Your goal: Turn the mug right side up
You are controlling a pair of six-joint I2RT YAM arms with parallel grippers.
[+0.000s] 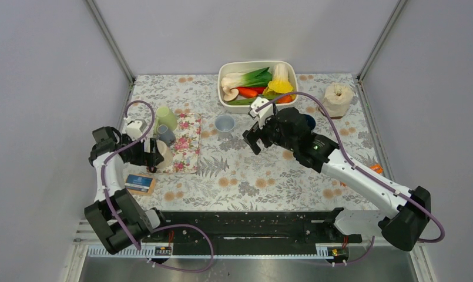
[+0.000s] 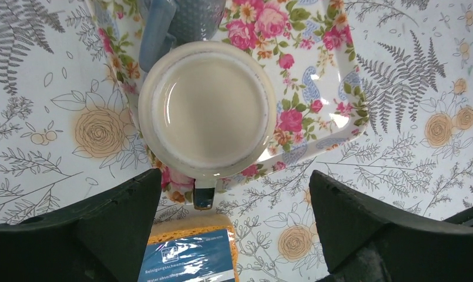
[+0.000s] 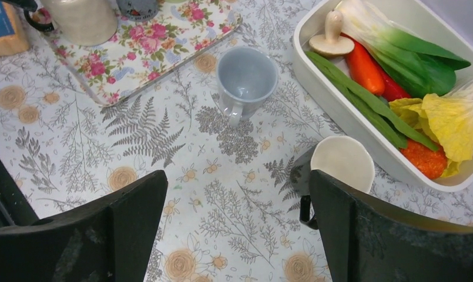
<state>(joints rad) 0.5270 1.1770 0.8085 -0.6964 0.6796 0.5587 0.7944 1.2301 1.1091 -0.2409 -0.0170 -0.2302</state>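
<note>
Hidden by arm: in the top view the right arm covers most of a dark blue item behind its wrist, so little of it can be made out.
Upright cup [image 3: 342, 165]: in the right wrist view this shows a pale round face and a dark handle. It is probably a cup standing mouth up, partly cut off by the claw's finger.
Cut off: a dotted blue-grey cup [image 2: 187, 20] runs off the top of the left wrist view, and a wrapped sponge [image 2: 190, 255] runs off the bottom.
Cream cup [image 2: 213, 106]: it sits on the corner of the floral tray [image 2: 334, 88]. From straight above it is unclear whether its mouth or its base faces up.
Right claw [image 3: 236, 197]: jaws spread wide with nothing between them. It touches nothing and hangs above the bare tabletop [image 3: 222, 247], near the mug.
Left claw [image 2: 234, 182]: jaws fully apart and gripping nothing, poised over the cream cup.
Mug [image 3: 245, 79]: it stands upright on the tabletop with its mouth up and its handle towards the right claw. It sits between the floral tray and the vegetable tub [image 1: 256, 63], touching neither.
</note>
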